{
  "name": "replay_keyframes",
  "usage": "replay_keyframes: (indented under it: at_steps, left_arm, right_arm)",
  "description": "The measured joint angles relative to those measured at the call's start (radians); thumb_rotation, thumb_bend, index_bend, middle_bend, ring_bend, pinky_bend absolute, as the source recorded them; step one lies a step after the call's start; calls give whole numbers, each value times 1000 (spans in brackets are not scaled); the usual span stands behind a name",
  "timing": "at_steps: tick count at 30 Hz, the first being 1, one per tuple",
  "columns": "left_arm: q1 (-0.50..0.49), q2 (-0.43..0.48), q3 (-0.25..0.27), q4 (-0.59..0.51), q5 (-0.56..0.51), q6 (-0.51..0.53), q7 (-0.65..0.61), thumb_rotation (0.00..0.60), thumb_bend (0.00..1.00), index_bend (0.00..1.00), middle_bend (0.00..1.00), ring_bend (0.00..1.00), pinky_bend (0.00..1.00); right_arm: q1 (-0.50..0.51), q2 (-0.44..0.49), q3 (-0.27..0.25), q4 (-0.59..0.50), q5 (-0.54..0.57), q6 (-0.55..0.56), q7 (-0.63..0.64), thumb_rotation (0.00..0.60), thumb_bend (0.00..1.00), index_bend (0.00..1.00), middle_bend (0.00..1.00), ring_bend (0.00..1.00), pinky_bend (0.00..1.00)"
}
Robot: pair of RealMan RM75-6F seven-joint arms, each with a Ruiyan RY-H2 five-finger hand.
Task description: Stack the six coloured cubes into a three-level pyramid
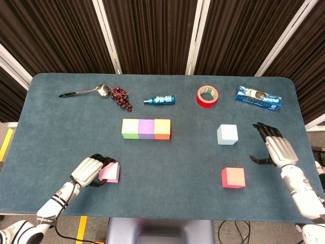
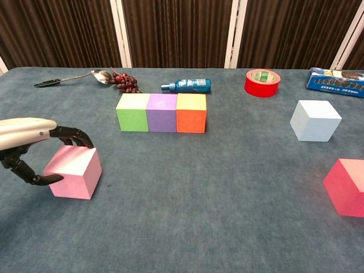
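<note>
A row of three cubes, green (image 1: 130, 128), purple (image 1: 146, 128) and orange (image 1: 162, 128), stands touching at the table's middle, seen too in the chest view as green (image 2: 132, 112), purple (image 2: 162, 112) and orange (image 2: 191, 112). My left hand (image 1: 90, 171) grips the pink cube (image 1: 110, 173) at the near left; in the chest view its fingers (image 2: 73, 136) curl over the far top edge of the pink cube (image 2: 75, 172) and the thumb presses the near face. The light blue cube (image 1: 227, 134) and the red cube (image 1: 233, 177) sit on the right. My right hand (image 1: 277, 150) hovers open beside them.
Along the far side lie a spoon (image 1: 84, 92), dark grapes (image 1: 122, 97), a blue bottle (image 1: 159, 100), a red tape roll (image 1: 207, 96) and a blue packet (image 1: 258, 98). The table's near edge (image 1: 167, 218) runs a little in front of the pink and red cubes.
</note>
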Motion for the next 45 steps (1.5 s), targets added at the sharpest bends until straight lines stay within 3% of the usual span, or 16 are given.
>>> replay_keyframes:
  at_steps: [6,12,16,22,34,45]
  left_arm:
    - [1,8,-37,7,26,58,-84,600,395,374,425,421,295]
    - [-44,57,-145,13,-14,58,-168,600,395,366,405,414,294]
    - [-115,79,-221,42,-79,-8,-208,600,395,356,391,399,288]
    - [-241,51,-289,135,-190,-153,-215,600,396,341,384,395,285]
    - [-402,-110,-313,332,-351,-276,-68,600,395,335,384,394,268]
    - [-434,-148,-291,404,-311,-313,-111,600,395,334,381,387,245]
  right_arm:
    - [-19,25,13,-10,6,12,20,600,345,113,118,43,110]
    - [-43,83,22,-38,3,21,50,600,344,112,118,43,110]
    - [-60,123,29,-71,7,27,63,600,345,112,118,43,110]
    - [-85,156,36,-114,19,51,57,600,345,113,118,43,110]
    - [-122,183,38,-154,32,76,37,600,345,113,118,43,110]
    - [-128,175,45,-148,44,70,27,600,345,113,118,43,110]
